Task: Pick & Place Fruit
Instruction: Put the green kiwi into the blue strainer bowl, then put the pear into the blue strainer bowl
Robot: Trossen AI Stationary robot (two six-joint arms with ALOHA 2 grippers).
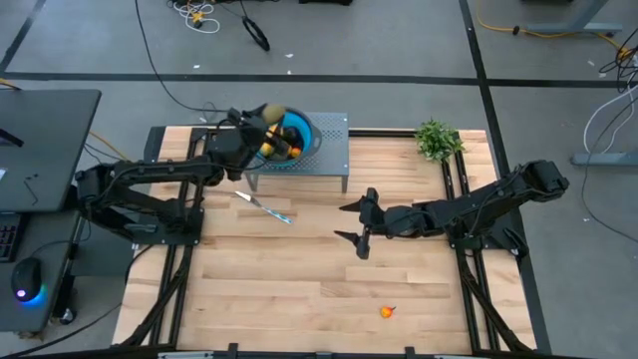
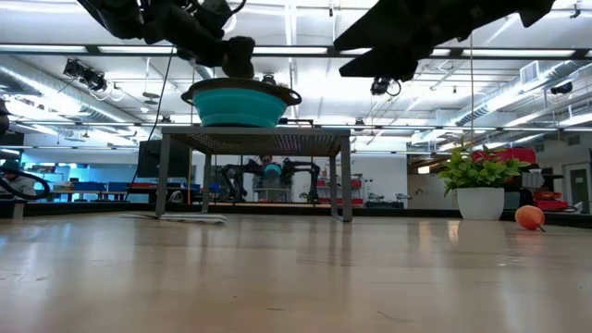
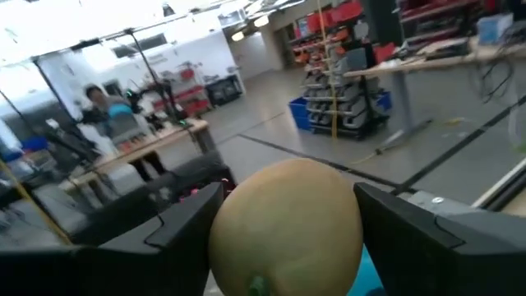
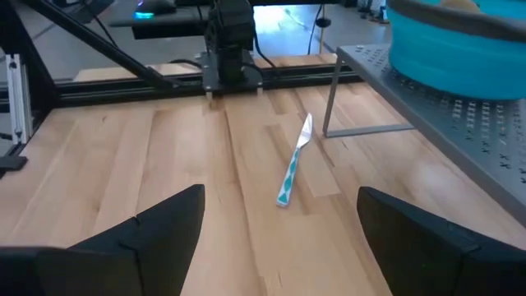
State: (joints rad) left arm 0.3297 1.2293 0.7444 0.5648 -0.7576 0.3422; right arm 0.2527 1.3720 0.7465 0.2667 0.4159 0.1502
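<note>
**Left claw holding fruit over bowl**

Left claw (image 1: pixel 267 118) is gripping a pale olive oval fruit (image 3: pixel 286 226) between its fingers, hanging directly above the blue bowl (image 1: pixel 307 133) on the grey metal stand (image 1: pixel 334 155). Bowl is lying straight below. Right claw (image 1: pixel 361 222) is waiting wide open, empty, over mid tabletop (image 1: pixel 299 279). A small orange fruit (image 1: pixel 387 311) is sitting nearer the right arm.
</note>
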